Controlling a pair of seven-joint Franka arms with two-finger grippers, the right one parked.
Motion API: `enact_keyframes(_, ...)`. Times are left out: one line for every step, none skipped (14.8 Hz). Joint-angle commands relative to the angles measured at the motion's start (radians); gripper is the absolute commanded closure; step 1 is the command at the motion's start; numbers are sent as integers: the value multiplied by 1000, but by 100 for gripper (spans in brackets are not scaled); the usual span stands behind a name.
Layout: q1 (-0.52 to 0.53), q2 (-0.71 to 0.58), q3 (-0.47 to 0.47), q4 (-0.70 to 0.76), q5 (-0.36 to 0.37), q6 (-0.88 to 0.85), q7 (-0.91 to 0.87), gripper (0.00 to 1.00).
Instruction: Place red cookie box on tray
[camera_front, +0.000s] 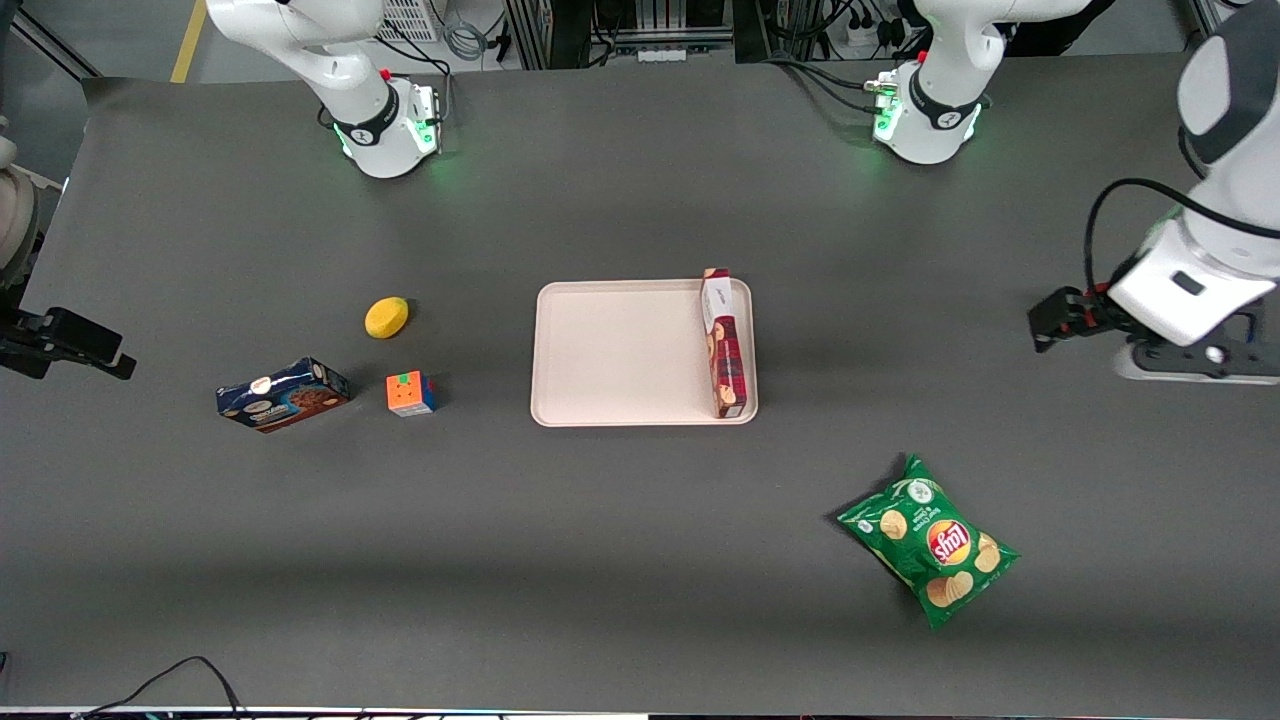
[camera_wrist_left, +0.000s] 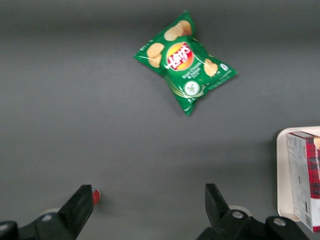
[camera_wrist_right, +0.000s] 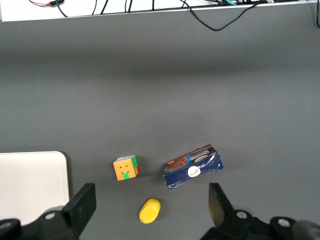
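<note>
Front view: dark grey tabletop (camera_front: 640, 560), cables and rack frames along its 12 o'clock edge. Tray (camera_front: 610, 355) mid-tabletop; red cookie box (camera_front: 724, 342) standing on edge in tray, along rim toward working arm's end. Chip bag (camera_front: 930, 540) at 5 o'clock from tray. Tool (camera_front: 1045, 330) up over working arm's end, well apart from tray.

Left wrist view: tool (camera_wrist_left: 150, 207) spread wide, holding nothing. Chip bag (camera_wrist_left: 185, 60), tray corner (camera_wrist_left: 283, 175), red cookie box (camera_wrist_left: 302, 180) visible.

Right wrist view: puzzle cube (camera_wrist_right: 125, 167), blue cookie box (camera_wrist_right: 193, 166), yellow object (camera_wrist_right: 149, 210) on tabletop.
</note>
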Motion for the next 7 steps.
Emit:
enact_keyframes(-24,-7,36,-14,-22,19,5,0)
enact_keyframes(-24,-7,37,-12,-23,19,2,0)
enact_keyframes(-22,-5,37,-9,-25,20,5,0)
enact_keyframes(-21,-2,37,-6,-25,22,7,0)
enact_keyframes(-22,-1,37,-4,-25,20,1,0)
enact_keyframes(-22,-2,36,-4,-25,12,1,0)
enact_keyframes(-25,-13,36,-10,-25,0,-2,0)
